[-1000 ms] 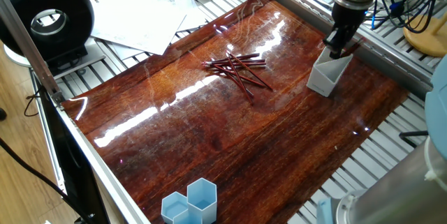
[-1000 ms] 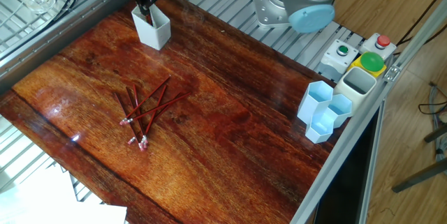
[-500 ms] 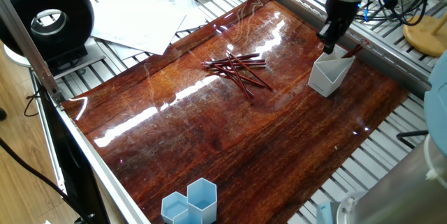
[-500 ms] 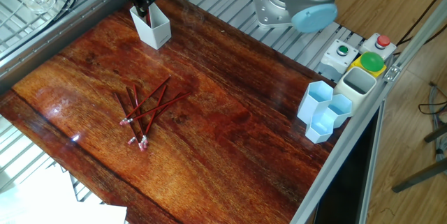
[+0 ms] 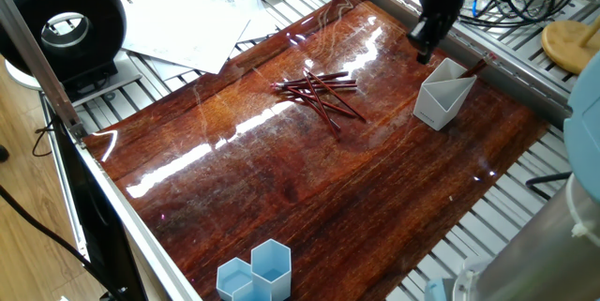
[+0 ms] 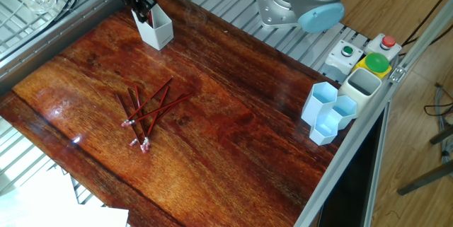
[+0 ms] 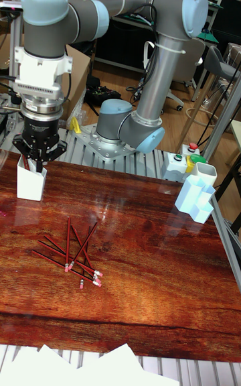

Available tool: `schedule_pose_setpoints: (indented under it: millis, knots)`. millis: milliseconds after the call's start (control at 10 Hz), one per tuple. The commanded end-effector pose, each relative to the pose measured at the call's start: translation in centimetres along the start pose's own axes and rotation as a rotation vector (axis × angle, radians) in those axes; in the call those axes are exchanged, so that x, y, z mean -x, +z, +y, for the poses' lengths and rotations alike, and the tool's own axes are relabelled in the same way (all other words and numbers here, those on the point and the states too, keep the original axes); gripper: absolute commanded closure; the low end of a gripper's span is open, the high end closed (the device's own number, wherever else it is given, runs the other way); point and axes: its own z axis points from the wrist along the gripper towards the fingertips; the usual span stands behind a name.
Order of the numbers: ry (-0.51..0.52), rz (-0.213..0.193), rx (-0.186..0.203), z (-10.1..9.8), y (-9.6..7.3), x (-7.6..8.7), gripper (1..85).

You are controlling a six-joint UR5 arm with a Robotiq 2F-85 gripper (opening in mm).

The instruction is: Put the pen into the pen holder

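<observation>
1. Hovering above the table (image 5: 375,198), my gripper (image 5: 424,53) hangs just over and beside the holder (image 5: 441,99), on the side toward the pen pile.
2. My fingers are empty; they (image 7: 37,166) are shut, with the tips closed together.
3. One pen (image 5: 472,68) stands tilted inside the holder, its dark red end poking over the slanted rim; the other fixed view shows it as a red sliver (image 6: 150,16) within the white walls.
4. The holder (image 6: 155,30) sits upright near the table's far corner, apart from everything else on the wood.
5. A loose pile of red pens (image 5: 319,90) lies crossed mid-table, well apart from the holder; pale tips show at their ends in the tall view (image 7: 75,250).
6. Light blue cups (image 6: 329,112) cluster at the opposite table edge, with a button box (image 6: 364,51) just behind them.
7. Paper sheets (image 5: 192,20) lie off the wood.
</observation>
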Motion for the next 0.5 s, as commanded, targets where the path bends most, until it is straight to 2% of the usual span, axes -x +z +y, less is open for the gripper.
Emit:
schedule_pose_setpoints:
  millis: [0, 300, 400]
  knots:
    - [-0.124, 0.036, -0.170, -4.34, -0.55, -0.01, 84.7]
    - [-0.358, 0.042, -0.180, -4.66, -0.60, 0.40, 84.7]
    - [-0.391, 0.025, -0.169, -4.30, -0.54, 0.86, 84.7]
